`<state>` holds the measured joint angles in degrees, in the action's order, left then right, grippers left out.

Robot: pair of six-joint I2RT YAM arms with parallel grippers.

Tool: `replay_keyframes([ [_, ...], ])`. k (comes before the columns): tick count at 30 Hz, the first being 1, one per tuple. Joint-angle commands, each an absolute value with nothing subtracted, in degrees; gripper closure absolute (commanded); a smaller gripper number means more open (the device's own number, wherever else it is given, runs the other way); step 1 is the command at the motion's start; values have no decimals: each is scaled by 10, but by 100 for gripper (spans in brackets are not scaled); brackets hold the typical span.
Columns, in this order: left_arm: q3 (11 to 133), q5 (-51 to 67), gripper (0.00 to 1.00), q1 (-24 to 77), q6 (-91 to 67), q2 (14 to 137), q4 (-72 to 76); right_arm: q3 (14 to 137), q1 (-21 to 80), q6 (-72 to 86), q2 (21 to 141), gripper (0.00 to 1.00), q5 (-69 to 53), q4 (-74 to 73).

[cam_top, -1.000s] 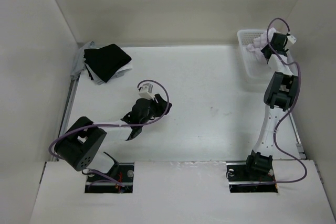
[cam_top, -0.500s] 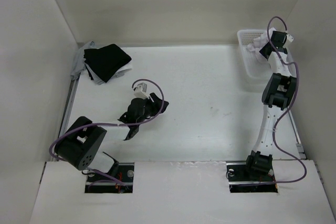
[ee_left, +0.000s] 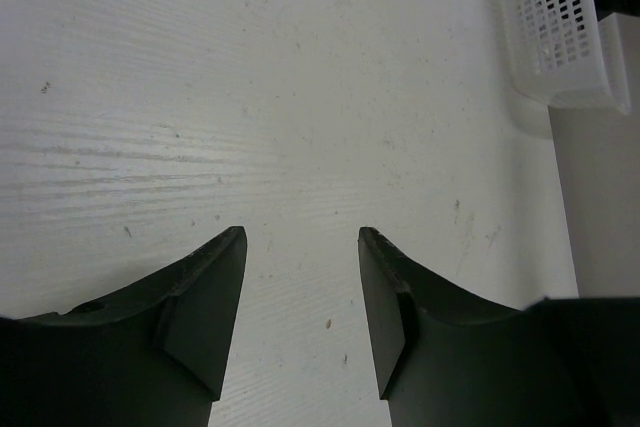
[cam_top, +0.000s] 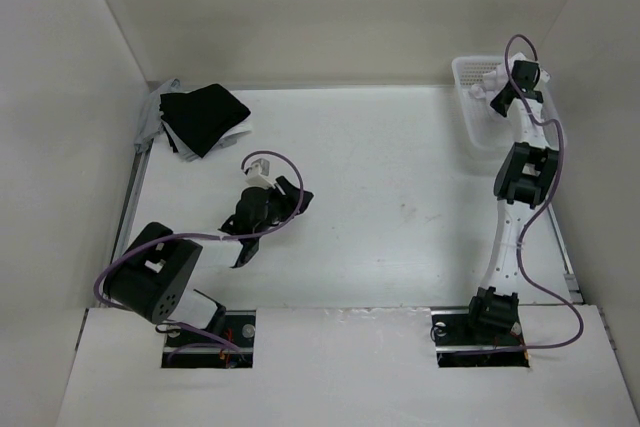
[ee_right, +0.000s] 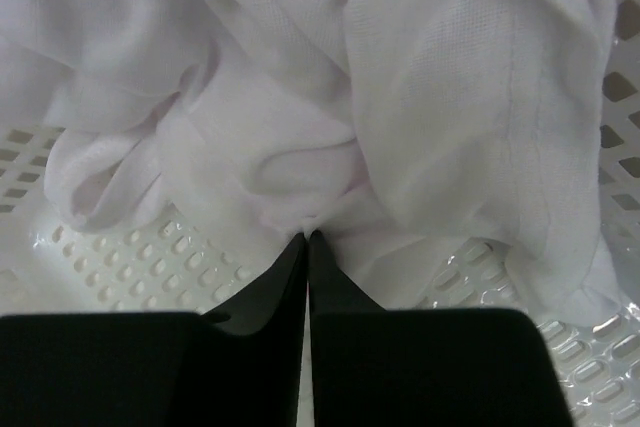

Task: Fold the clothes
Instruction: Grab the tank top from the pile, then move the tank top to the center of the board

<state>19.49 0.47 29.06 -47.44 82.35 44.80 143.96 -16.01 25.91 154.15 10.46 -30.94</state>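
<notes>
1. While the left claw [cam_top: 297,197] hangs over the left half of the bench [cam_top: 400,177], the overhead view shows the right claw [cam_top: 500,95] reaching into a white basket [cam_top: 478,132] at the far right corner. The white garment [cam_top: 486,80] lies bunched there, right against the claw's tips. A black garment [cam_top: 203,115] sits at the far left corner, well apart from both claws.
2. From the left wrist, the left claw's fingers [ee_left: 205,317] stand spread wide over bare bench with nothing between them. The basket shows at the upper right, well away.
3. From the right wrist, the right claw's fingers are pressed together, pinching a small pucker of the white garment just above the basket's perforated floor. The crumpled cloth fills the view above and to either side of the tips.
</notes>
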Motion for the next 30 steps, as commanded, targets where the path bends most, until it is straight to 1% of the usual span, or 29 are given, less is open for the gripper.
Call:
replay_keyframes([
  [1, 189, 14, 53, 283, -479, 810, 486, 1446, -155, 268, 1527, 100, 99, -299],
  [3, 189, 14, 53, 282, -479, 810, 486, 1403, -153, 273, 1499, 100, 95, -260],
  [5, 190, 14, 53, 282, -478, 810, 486, 1321, -147, 276, 1443, 100, 90, -180],
  [7, 191, 14, 54, 282, -476, 811, 486, 1239, -139, 279, 1370, 100, 83, -103],
  [12, 193, 11, 54, 293, -473, 810, 490, 1091, -112, 284, 1195, 100, 82, -1],
  [14, 193, 10, 55, 298, -471, 810, 496, 994, -94, 300, 1083, 100, 77, 62],
  [16, 191, 8, 55, 302, -469, 803, 497, 926, -74, 312, 991, 100, 67, 94],
  [20, 184, 1, 55, 305, -465, 783, 497, 861, -31, 326, 863, 100, 45, 106],
  [21, 180, -3, 56, 304, -465, 773, 497, 834, 7, 323, 797, 100, 38, 105],
  [23, 175, -5, 56, 297, -470, 749, 491, 822, 45, 319, 749, 100, 33, 102],
  [24, 171, -6, 57, 290, -474, 728, 487, 817, 97, 304, 697, 100, 27, 96],
  [25, 165, -7, 57, 282, -480, 703, 476, 817, 108, 301, 688, 100, 27, 95],
  [26, 161, -9, 57, 275, -487, 675, 459, 822, 161, 284, 650, 100, 28, 87],
  [28, 153, -17, 57, 262, -495, 624, 428, 823, 217, 276, 621, 100, 25, 78],
  [29, 146, -27, 56, 254, -497, 581, 404, 803, 259, 279, 605, 100, 25, 73],
  [30, 142, -35, 56, 248, -497, 552, 383, 774, 281, 289, 596, 100, 28, 78],
])
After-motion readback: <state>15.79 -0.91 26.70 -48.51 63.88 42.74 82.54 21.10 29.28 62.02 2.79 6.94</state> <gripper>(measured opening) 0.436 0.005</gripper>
